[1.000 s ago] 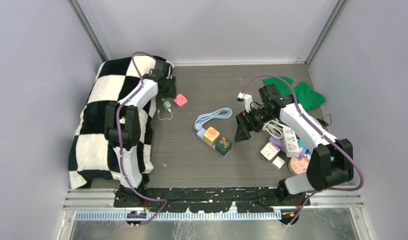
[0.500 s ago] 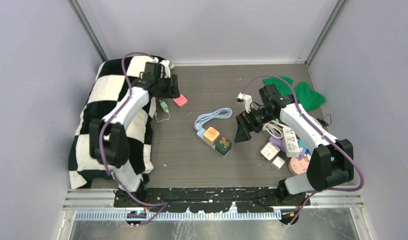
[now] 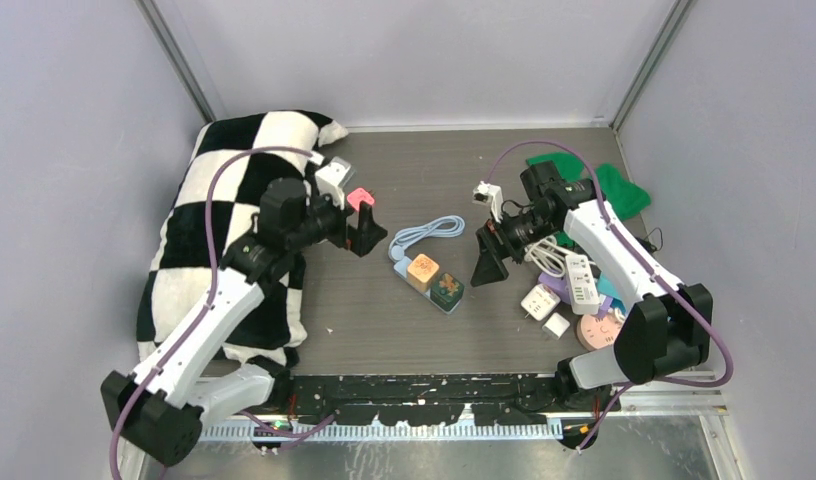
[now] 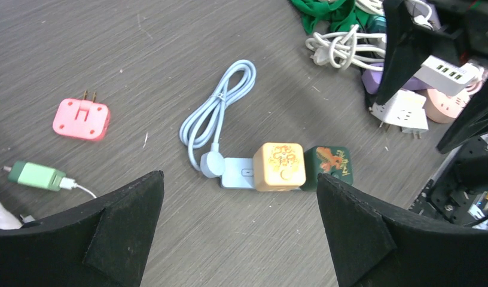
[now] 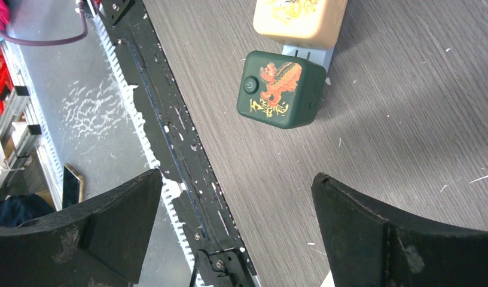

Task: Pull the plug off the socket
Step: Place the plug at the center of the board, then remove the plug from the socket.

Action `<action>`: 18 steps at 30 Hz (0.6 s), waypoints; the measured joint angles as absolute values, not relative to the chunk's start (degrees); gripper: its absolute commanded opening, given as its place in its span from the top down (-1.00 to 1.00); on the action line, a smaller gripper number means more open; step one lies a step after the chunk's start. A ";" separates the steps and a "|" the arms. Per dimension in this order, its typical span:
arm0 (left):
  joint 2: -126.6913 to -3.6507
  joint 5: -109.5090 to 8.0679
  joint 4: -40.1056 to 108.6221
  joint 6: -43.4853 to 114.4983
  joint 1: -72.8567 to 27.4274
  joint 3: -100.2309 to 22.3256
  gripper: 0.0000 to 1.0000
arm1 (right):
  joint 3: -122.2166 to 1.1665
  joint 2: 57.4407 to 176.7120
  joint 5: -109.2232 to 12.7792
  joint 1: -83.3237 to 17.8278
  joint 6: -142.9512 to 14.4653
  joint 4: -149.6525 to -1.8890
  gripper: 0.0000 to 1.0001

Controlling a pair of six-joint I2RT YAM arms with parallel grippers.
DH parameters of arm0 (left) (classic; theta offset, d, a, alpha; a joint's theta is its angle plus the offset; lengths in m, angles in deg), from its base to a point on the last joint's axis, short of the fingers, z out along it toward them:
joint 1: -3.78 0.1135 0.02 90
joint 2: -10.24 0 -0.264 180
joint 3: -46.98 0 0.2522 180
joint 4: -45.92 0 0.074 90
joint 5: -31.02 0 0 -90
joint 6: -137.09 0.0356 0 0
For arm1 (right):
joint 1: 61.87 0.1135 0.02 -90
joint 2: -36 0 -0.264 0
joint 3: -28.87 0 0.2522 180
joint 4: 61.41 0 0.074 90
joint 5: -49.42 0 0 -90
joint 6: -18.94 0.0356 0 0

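Observation:
A light blue socket strip (image 3: pixel 401 270) lies mid-table, its coiled cable (image 4: pixel 217 107) trailing away from it. Two cube plugs sit on it: an orange one (image 3: pixel 422 267) and a dark green one (image 3: pixel 447 289) with a red dragon print. My left gripper (image 3: pixel 364 232) hovers open just left of the strip. In the left wrist view the strip (image 4: pixel 238 173) and both plugs (image 4: pixel 280 166) lie between and beyond the fingers. My right gripper (image 3: pixel 489 262) stands open just right of the green plug (image 5: pixel 281 88), holding nothing.
A black-and-white checkered cloth (image 3: pixel 214 230) covers the left side. A pink adapter (image 4: pixel 81 119) and a small green adapter (image 4: pixel 36 176) lie near it. Adapters, white strips and cables (image 3: pixel 579 285) are piled at the right, a green cloth (image 3: pixel 614 190) behind them. The metal front rail (image 5: pixel 170 137) is close.
My left arm rose from beside the pink adapter by the cloth toward the middle, and its gripper opened wide. The right arm barely shifted.

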State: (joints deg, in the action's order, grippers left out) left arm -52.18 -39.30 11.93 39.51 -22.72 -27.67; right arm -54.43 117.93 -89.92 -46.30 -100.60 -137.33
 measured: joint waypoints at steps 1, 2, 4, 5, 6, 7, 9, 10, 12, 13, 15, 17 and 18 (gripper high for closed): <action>-50.56 -39.67 12.54 39.73 -22.65 -25.68 -0.99 | -54.67 117.80 -90.03 -46.21 -100.99 -137.72 -0.99; -48.02 -40.26 13.94 39.80 -22.54 -22.16 -0.99 | -54.78 117.36 -90.12 -46.19 -101.38 -138.11 -0.99; -44.72 -41.24 16.21 38.94 -22.43 -17.09 -0.99 | -54.78 116.64 -90.16 -46.17 -102.13 -138.86 -0.99; -42.95 -41.46 17.19 38.18 -22.39 -14.36 -0.99 | -54.80 116.09 -90.05 -46.02 -102.78 -139.42 -0.99; -41.27 -41.53 18.26 37.35 -22.39 -11.78 -0.99 | -55.00 115.61 -89.77 -45.84 -103.61 -140.23 -0.99; -39.98 -41.46 19.03 36.63 -22.37 -9.92 -0.99 | -55.24 115.37 -89.49 -45.78 -104.14 -140.76 -0.99; -37.71 -40.83 20.21 34.92 -22.37 -7.19 -1.00 | -56.70 115.08 -88.41 -45.56 -105.73 -142.09 -0.99; -36.75 -40.26 20.78 34.00 -22.37 -6.29 -0.99 | -57.45 115.08 -88.02 -45.51 -106.43 -142.59 -0.99; -35.09 -38.82 21.91 32.45 -22.37 -5.31 -0.99 | -59.04 115.08 -87.39 -45.21 -107.88 -143.55 -0.99; -34.41 -37.92 22.57 31.78 -22.37 -5.02 -0.99 | -59.67 115.08 -87.19 -45.03 -108.51 -144.04 -0.99; -33.21 -36.02 23.53 30.51 -22.37 -4.54 -0.99 | -60.66 115.11 -87.19 -44.53 -109.58 -144.65 -0.99; -32.13 -34.45 24.14 29.63 -22.37 -3.95 -0.99 | -60.83 115.17 -87.23 -43.64 -110.52 -145.17 -0.99; -31.50 -33.88 24.36 29.35 -22.37 -3.51 -0.99 | -60.85 115.43 -87.21 -43.05 -111.22 -145.65 -0.99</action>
State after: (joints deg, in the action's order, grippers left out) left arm -31.50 -33.88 24.36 29.35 -22.37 -3.51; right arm -60.85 115.43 -87.21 -43.05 -111.22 -145.65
